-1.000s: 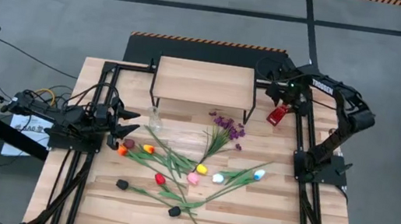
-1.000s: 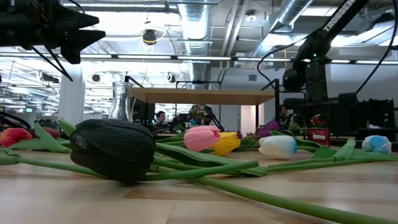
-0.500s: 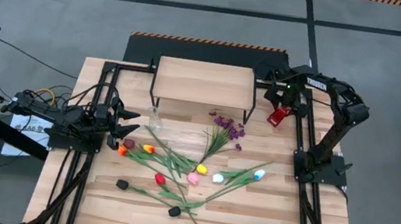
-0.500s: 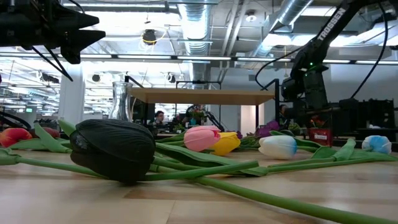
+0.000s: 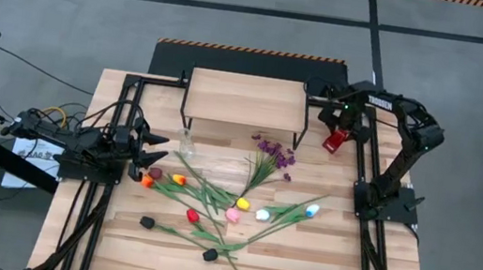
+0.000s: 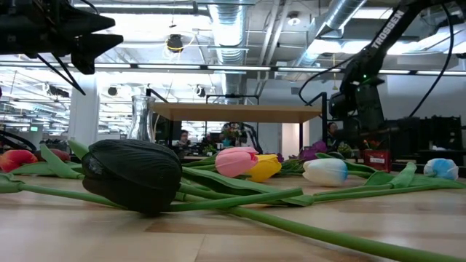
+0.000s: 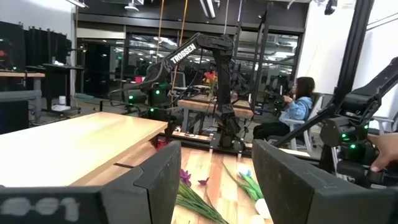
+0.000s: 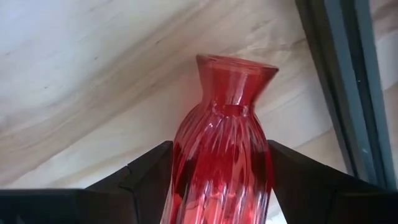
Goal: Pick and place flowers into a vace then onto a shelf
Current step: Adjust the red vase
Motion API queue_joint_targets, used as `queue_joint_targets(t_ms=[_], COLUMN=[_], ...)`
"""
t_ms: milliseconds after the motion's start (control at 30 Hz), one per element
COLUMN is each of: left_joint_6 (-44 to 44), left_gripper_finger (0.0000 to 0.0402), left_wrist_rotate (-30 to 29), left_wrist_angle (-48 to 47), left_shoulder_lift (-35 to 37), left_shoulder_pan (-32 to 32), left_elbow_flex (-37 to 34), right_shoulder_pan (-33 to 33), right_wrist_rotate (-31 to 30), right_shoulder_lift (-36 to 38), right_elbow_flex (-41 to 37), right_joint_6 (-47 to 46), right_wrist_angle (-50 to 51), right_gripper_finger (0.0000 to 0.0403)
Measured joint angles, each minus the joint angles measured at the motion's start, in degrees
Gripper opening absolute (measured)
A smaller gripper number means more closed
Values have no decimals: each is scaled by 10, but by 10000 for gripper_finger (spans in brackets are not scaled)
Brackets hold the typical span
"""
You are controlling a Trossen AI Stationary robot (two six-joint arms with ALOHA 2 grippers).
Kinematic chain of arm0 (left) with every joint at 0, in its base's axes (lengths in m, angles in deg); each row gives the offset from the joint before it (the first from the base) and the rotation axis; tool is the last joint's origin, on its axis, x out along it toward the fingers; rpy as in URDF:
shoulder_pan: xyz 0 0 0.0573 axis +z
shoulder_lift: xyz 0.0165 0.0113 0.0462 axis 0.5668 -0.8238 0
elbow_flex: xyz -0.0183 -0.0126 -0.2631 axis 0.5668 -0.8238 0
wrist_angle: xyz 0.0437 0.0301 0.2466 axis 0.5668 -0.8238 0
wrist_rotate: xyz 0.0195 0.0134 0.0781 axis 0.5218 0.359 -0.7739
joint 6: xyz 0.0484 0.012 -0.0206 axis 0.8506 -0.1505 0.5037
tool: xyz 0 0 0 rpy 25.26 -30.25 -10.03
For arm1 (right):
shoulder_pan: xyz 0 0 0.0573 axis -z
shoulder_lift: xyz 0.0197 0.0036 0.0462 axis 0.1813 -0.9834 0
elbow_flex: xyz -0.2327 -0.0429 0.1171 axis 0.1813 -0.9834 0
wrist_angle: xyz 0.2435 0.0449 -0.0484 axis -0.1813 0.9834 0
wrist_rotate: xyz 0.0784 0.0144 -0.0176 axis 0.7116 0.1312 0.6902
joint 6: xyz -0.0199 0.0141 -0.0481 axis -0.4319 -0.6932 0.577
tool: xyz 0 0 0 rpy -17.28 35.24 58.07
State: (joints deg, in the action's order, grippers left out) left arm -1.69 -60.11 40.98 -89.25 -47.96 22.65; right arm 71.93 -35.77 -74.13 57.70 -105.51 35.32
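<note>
Two arms work at the table. The right gripper (image 8: 214,186) is at the far right part of the table (image 5: 124,232), just beside the shelf (image 5: 247,96). Its two fingers (image 8: 146,174) sit on both sides of a red vase (image 8: 222,155), which lies on its side on the wood. The fingers hug the vase but I cannot tell if they squeeze it. The left gripper (image 5: 157,145) waits at the left edge of the table with its fingers apart and nothing in them. A clear vase (image 5: 187,144) stands upright near it, just in front of the shelf. The flowers (image 5: 231,211) lie spread out on the middle of the table, with red, yellow, pink, white and black heads. A purple sprig (image 5: 275,152) lies closest to the shelf. A black flower (image 6: 131,175) lies nearest the front edge.
</note>
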Motion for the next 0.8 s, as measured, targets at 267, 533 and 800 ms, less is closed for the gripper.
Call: queue_joint_targets(t_ms=[267,533,800], left_joint_6=[-1,-4,-5], left_gripper_finger=[187,187,187], left_wrist_rotate=[0,0,0], left_wrist_angle=[0,0,3], left_shoulder_lift=[0,0,0], left_shoulder_pan=[0,0,0], left_elbow_flex=[0,0,0], right_shoulder_pan=[-13,-15,-15], right_wrist_rotate=[13,0,0], right_shoulder_lift=[-1,1,0], right_elbow_flex=[-34,-35,-34], right_joint_6=[-26,-21,6], right_wrist_angle=[-60,-55,-53], right_gripper_finger=[239,213,221])
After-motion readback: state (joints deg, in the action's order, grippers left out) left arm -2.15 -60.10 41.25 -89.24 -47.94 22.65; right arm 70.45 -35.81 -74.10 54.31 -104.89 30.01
